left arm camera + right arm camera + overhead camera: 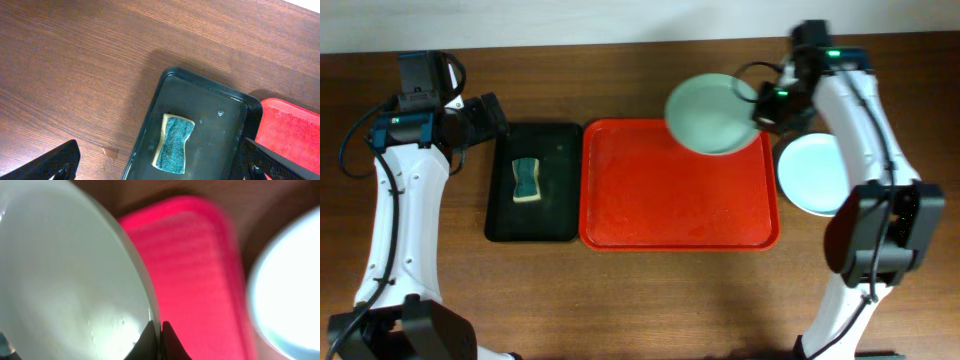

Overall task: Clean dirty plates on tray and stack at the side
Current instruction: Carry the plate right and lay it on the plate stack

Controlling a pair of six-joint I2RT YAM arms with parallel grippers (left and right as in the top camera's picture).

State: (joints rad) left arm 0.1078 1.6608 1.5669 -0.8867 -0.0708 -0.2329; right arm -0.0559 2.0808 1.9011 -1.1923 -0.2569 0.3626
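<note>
While the right hand [758, 107] pinches its rim, the green plate [708, 115] faces up.

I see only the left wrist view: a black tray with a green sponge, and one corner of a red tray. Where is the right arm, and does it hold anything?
Observer: The right end effector is shut on the rim of a round pale green glossy plate.
Operator: Is that plate on the red tray?
Observer: It overlaps the far right corner of the large red rectangular plastic tray. Whether it touches, I cannot tell.
Operator: Do you see other plates?
Observer: One round pale plate, white or pale blue, lies right of the tray, outside it.
</note>
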